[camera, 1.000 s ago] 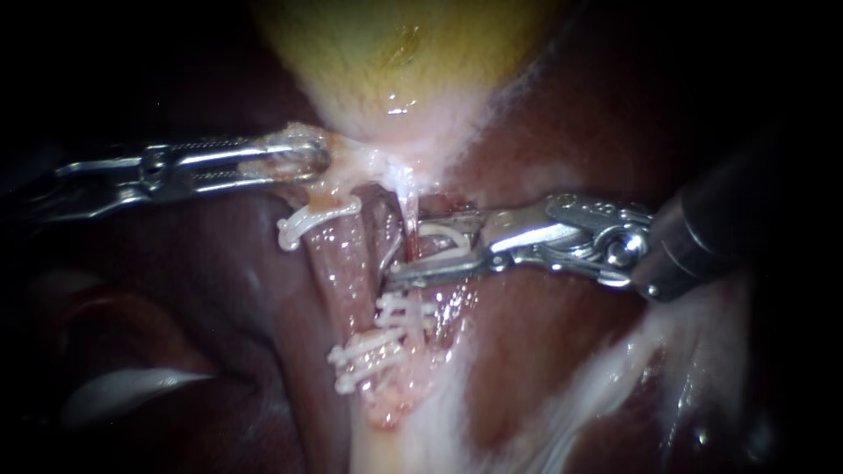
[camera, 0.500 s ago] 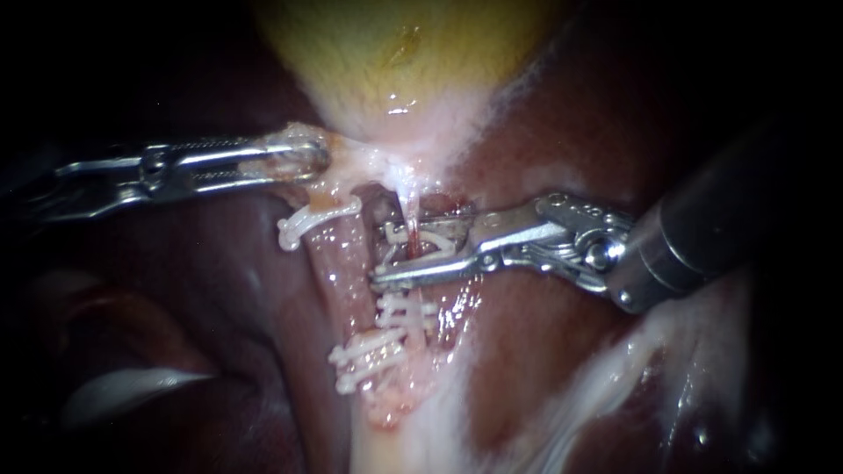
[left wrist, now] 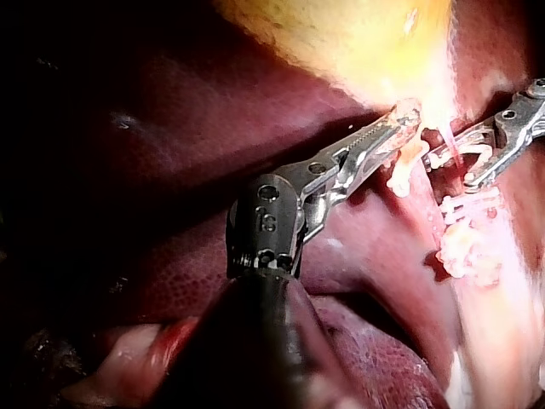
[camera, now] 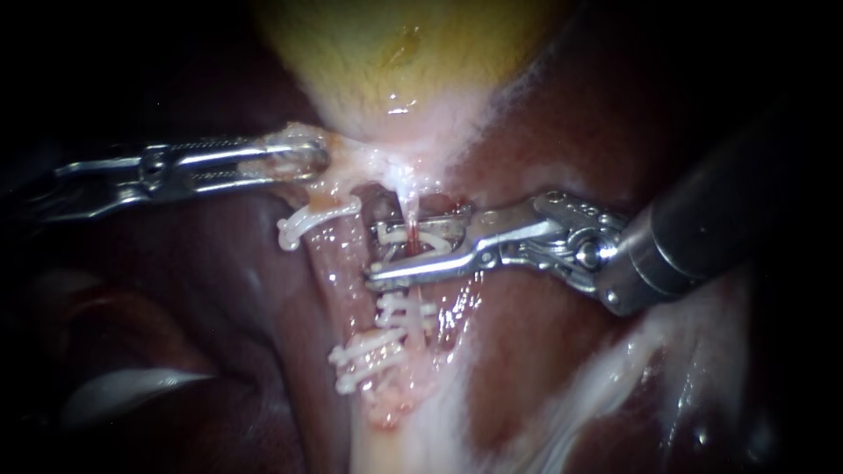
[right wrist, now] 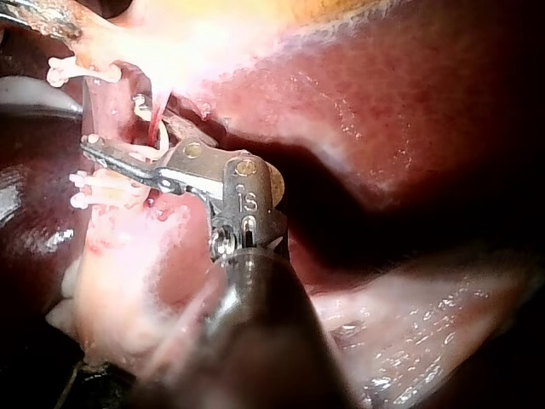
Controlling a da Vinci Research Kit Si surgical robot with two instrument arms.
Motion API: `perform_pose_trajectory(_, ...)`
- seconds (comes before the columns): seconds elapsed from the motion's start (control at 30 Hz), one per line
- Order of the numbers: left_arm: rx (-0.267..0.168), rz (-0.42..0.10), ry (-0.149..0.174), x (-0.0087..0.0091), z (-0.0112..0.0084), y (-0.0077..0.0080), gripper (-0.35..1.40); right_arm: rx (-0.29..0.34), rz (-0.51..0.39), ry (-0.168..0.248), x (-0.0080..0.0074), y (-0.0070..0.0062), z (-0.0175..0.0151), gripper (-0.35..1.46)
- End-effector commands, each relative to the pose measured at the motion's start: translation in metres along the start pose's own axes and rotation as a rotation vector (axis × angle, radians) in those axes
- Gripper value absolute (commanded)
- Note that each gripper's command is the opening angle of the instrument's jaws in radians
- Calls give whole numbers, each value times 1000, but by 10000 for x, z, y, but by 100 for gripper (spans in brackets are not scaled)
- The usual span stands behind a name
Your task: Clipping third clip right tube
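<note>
In the endoscope view my right instrument point(camera: 386, 254) reaches across the thin red right tube point(camera: 410, 211) just below the gallbladder point(camera: 395, 53). Its jaws stand a little apart, one on each side of the tube, holding a white clip point(camera: 430, 240) that straddles it. Two white clips point(camera: 404, 312) sit lower on the same tube. My left instrument point(camera: 303, 160) is shut on pale tissue at the gallbladder's neck and holds it to the left. The right wrist view shows the jaws point(right wrist: 111, 146) and the tube point(right wrist: 155, 129). The left wrist view shows the left jaws point(left wrist: 393, 129).
The thicker pink left tube point(camera: 338, 263) carries one clip near its top point(camera: 312, 219) and more near its base point(camera: 369, 358). Dark red liver point(camera: 553, 351) surrounds the field. White fatty tissue point(camera: 615, 377) runs along the lower right.
My right instrument has slid left, carrying the clip further across the thin tube, and its jaws have narrowed slightly. The left instrument and the tissue it holds have not moved.
</note>
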Motion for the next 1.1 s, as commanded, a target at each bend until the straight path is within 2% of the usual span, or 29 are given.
perform_pose_trajectory(0.03,0,0,0,0,0,0,-35,1,-1,2,1,-1,0,49)
perform_pose_trajectory(0.53,1,0,0,0,0,0,-35,79,18,47,17,-21,-1,49)
perform_pose_trajectory(1.1,1,0,0,0,0,0,-35,93,32,62,22,-21,-2,44)
